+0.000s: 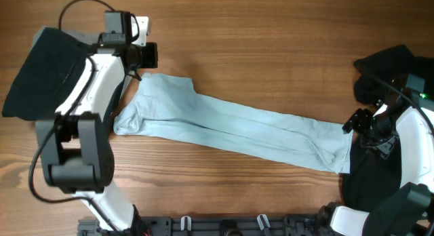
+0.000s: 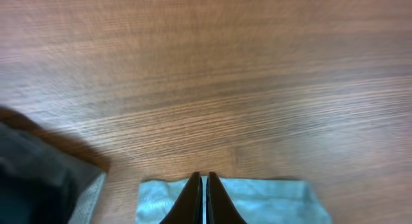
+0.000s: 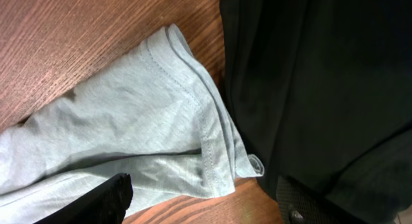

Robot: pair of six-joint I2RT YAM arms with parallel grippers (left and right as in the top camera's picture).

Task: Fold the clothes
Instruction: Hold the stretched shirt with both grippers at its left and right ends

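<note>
The pale aqua T-shirt (image 1: pixel 237 127) lies pulled out into a long band across the wooden table, from upper left to lower right. My left gripper (image 1: pixel 137 74) is at its upper-left end; in the left wrist view the fingers (image 2: pixel 203 185) are closed together clear of the shirt, with no fabric held between them. My right gripper (image 1: pixel 350 127) is open at the lower-right end; its fingers (image 3: pixel 199 205) straddle the hemmed end (image 3: pixel 161 121) without touching it. A black garment (image 3: pixel 309 76) lies right beside that end.
A black garment (image 1: pixel 41 66) lies at the far left under my left arm; its grey lining shows in the left wrist view (image 2: pixel 87 198). More black cloth (image 1: pixel 383 63) (image 1: pixel 366 178) sits at the right edge and under my right arm. Bare wood (image 1: pixel 271 53) lies behind the shirt.
</note>
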